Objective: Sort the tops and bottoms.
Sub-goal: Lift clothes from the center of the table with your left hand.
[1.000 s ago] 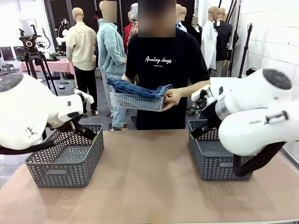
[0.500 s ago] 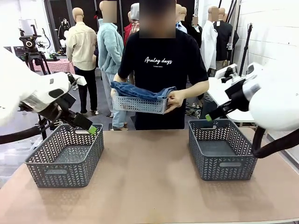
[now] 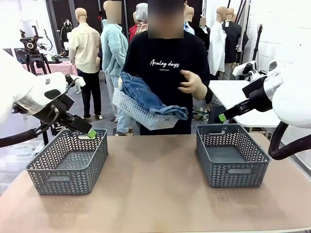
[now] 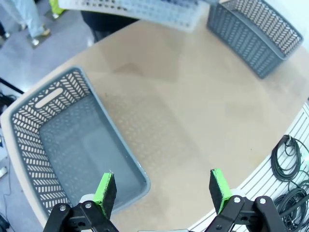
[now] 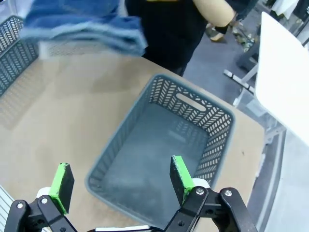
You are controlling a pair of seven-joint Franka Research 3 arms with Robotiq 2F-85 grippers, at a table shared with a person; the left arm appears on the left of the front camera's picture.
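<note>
Beyond the table's (image 3: 155, 199) far edge a person (image 3: 165, 63) tilts a white basket (image 3: 136, 110), denim (image 3: 146, 94) hanging over its rim. The middle is open between the empty left basket (image 3: 73, 174) and right basket (image 3: 233, 172) near its side edges. Above them the left gripper (image 4: 162, 187) and right gripper (image 5: 120, 178) hover, spread and empty.

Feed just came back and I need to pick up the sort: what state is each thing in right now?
left gripper, open, holding nothing
right gripper, open, holding nothing
left grey basket, upright on the table
right grey basket, upright on the table
white basket, held up tilted by the person
denim garment, bunched in the white basket, hanging over its lower rim
</note>
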